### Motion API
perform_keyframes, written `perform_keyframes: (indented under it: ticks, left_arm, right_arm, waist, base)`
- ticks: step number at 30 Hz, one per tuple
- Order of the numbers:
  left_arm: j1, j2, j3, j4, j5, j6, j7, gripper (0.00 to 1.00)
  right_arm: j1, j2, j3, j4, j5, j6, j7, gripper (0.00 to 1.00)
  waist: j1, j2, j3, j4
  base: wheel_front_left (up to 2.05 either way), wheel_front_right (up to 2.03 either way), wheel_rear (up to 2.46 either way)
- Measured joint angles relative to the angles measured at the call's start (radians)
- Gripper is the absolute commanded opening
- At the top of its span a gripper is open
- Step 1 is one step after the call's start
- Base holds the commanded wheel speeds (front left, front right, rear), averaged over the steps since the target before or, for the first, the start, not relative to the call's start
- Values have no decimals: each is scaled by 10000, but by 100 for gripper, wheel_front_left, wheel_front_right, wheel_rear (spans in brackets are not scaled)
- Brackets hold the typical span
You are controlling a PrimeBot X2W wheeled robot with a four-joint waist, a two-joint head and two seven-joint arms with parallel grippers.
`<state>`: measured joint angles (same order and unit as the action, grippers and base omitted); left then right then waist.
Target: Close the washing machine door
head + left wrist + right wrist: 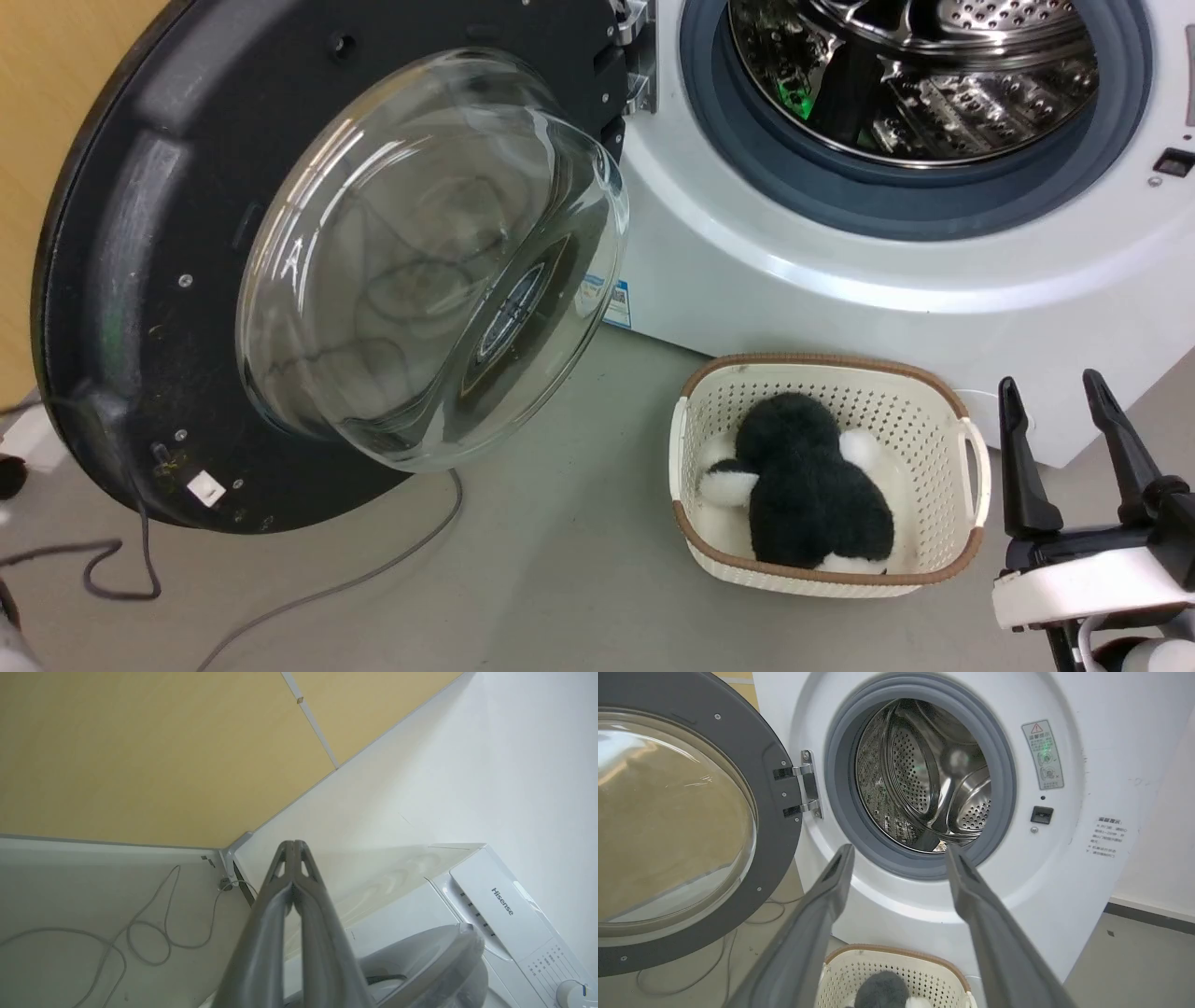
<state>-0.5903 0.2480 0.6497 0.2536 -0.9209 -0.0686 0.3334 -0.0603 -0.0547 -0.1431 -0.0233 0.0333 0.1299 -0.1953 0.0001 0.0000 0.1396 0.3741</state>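
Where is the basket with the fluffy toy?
In the head view the basket sits on the floor before the washing machine, right of the open washing machine door and just left of the right gripper.

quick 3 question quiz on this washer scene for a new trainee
1. True or false: the washing machine door is latched shut.
2. What lies in the basket? A) folded towels B) a black-and-white plush toy C) a detergent bottle
3. Fill in: the right gripper has its fingers ___, holding nothing.

Key
1. False: it stands swung wide open.
2. B
3. open
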Motion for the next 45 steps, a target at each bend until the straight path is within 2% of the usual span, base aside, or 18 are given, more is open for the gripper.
perform_keyframes:
  ticks: [5, 11, 18, 30, 39, 45]
  left_arm:
    - [424, 148, 161, 474, -817, -242, 895, 0]
    - [966, 209, 61, 688, -1480, -336, 1254, 0]
    - [1445, -194, -573, 384, -3039, -414, 1933, 0]
    - [2627, -483, -1070, -307, -5382, -566, 2949, 0]
    - [4135, -1181, -2617, -2027, -5622, -573, 3342, 0]
    - [5038, -1267, -3735, -3402, -5591, -573, 3480, 0]
  right_arm:
    - [-58, 2, -98, -17, 0, 0, -94, 100]
    - [-126, 2, -186, -23, 0, 0, -198, 100]
    - [-358, 4, -230, -25, 2, 0, -362, 100]
    - [-457, 8, -374, -23, 105, 0, -594, 100]
    - [-453, 12, -489, 12, 288, 0, -621, 100]
    - [-449, 15, -504, 46, 334, 0, -621, 100]
  waist:
    - [0, 0, 143, 53]
    - [0, 0, 300, 179]
    - [0, 0, 448, 375]
    - [0, 0, 530, 586]
    - [-1, 0, 366, 624]
    - [0, 0, 167, 671]
  base:
    - [0, 0, 0]
    - [0, 0, 0]
    - [0, 0, 0]
    - [0, 0, 0]
    - [0, 0, 0]
    - [0, 0, 0]
